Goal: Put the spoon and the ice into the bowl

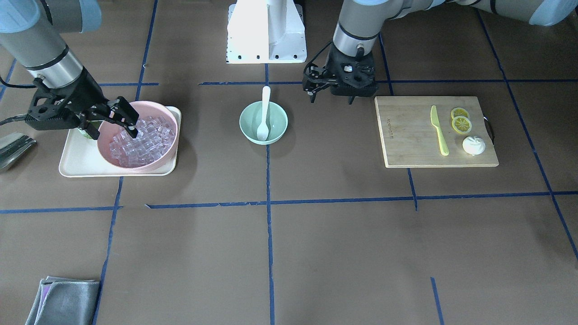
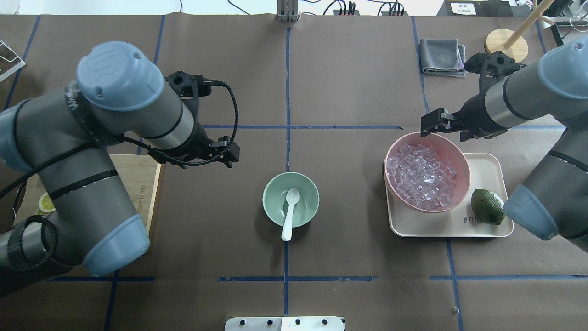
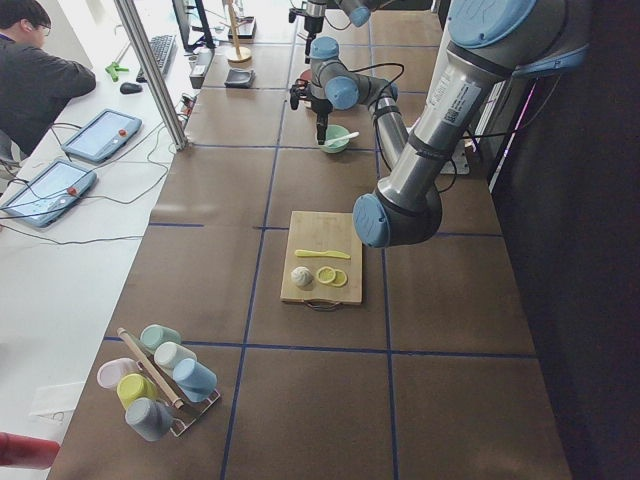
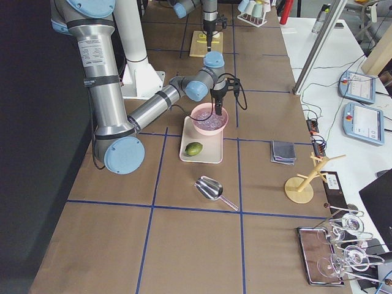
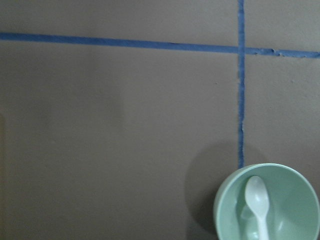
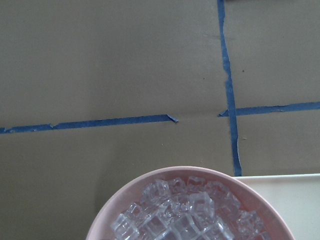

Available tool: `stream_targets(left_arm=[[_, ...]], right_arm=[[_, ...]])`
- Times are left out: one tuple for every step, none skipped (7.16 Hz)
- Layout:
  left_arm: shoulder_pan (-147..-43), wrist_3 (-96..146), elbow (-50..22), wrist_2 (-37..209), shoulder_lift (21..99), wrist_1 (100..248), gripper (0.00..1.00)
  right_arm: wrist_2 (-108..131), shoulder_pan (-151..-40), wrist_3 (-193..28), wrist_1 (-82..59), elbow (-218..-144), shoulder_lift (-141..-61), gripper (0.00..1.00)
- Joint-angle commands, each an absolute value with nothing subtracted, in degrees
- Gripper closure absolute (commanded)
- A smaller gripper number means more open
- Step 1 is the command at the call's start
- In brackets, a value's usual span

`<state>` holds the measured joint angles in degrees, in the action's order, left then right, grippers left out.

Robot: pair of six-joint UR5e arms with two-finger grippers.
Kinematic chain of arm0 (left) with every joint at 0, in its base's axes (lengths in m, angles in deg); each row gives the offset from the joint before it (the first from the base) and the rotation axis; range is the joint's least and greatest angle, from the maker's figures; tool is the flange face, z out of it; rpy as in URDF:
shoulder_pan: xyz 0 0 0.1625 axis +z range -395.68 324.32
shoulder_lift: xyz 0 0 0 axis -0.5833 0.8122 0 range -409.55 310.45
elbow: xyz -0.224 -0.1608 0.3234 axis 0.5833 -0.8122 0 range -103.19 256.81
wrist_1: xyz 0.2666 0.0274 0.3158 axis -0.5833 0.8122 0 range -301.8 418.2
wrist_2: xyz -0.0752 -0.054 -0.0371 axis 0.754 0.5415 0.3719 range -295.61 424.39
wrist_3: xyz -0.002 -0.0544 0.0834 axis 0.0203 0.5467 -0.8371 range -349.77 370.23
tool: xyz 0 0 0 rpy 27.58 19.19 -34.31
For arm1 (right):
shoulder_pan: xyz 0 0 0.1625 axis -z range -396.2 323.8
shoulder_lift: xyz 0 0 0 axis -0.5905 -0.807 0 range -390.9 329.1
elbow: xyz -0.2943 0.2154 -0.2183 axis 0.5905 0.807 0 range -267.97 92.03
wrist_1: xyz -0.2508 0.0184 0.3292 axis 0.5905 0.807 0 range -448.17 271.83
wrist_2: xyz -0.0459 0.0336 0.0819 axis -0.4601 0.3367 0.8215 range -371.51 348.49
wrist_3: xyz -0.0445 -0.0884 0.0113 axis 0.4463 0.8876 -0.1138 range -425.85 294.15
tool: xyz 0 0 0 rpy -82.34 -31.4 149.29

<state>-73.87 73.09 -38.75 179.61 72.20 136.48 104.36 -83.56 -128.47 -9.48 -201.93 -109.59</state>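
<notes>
Spoon (image 1: 264, 118) lies scoop-down in bowl (image 1: 249, 125), mid-surface, nearer the robot's edge, with its handle over the rim. Ice (image 1: 140, 142) is heaped in pink bowl (image 1: 135, 169) toward the surface's right edge; right gripper (image 1: 114, 133) is over it, jaws spread, gripping nothing. Left gripper (image 1: 331, 97) is near bowl, jaws apart, empty.

The table (image 1: 343, 253) is brown, crossed by a grid of blue tape lines. The bowl (image 1: 249, 129) is plain mint green, with no pattern, and the spoon (image 1: 264, 113) is white. The ice (image 1: 140, 144) is clear and glassy. The pink bowl (image 1: 158, 106) is a soft pink, and the tray (image 1: 76, 162) is cream. The avocado (image 2: 488, 207) is dark green. The board (image 1: 406, 140) is pale wood. The knife (image 1: 439, 131) is yellow-green, the lemon slices (image 1: 461, 124) yellow with paler centres, and the bun (image 1: 473, 145) white. The cloth (image 1: 63, 302) is grey. The arms (image 2: 138, 115) are grey with pale blue caps — the scoop (image 1: 13, 151) is silver.
</notes>
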Motion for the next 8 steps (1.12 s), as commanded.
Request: stream_targets(left_arm=[[-79.0,66.42,-42.27,181.9,67.97,135.02,0.0],[-80.75,65.18,-42.63,181.99,67.52,135.02,0.0],[-82.34,63.77,-42.63,183.65,66.47,134.93,0.0],[-84.18,61.85,-42.72,184.97,65.68,135.02,0.0],[-84.81,61.13,-42.63,185.15,65.15,135.02,0.0],[-84.9,61.12,-42.63,185.16,65.06,135.02,0.0],[-85.16,61.12,-42.63,185.16,65.06,135.02,0.0],[-85.25,61.12,-42.63,185.16,65.14,135.02,0.0]], right_arm=[[102.12,-80.23,-129.04,-9.42,-201.09,-109.48,0.01],[102.3,-79.79,-129.04,-9.34,-200.04,-109.48,0.01],[102.3,-79.35,-129.04,-8.73,-199.16,-109.56,0.01],[102.39,-79.26,-128.96,-8.72,-198.19,-109.83,0.01],[102.39,-79.0,-129.04,-8.63,-198.18,-110.0,0.01],[102.39,-78.22,-129.13,-8.54,-198.09,-110.35,0.01],[102.48,-77.42,-129.74,-8.54,-197.92,-110.44,0.04],[102.48,-76.81,-130.01,-8.02,-197.48,-110.44,0.09]])
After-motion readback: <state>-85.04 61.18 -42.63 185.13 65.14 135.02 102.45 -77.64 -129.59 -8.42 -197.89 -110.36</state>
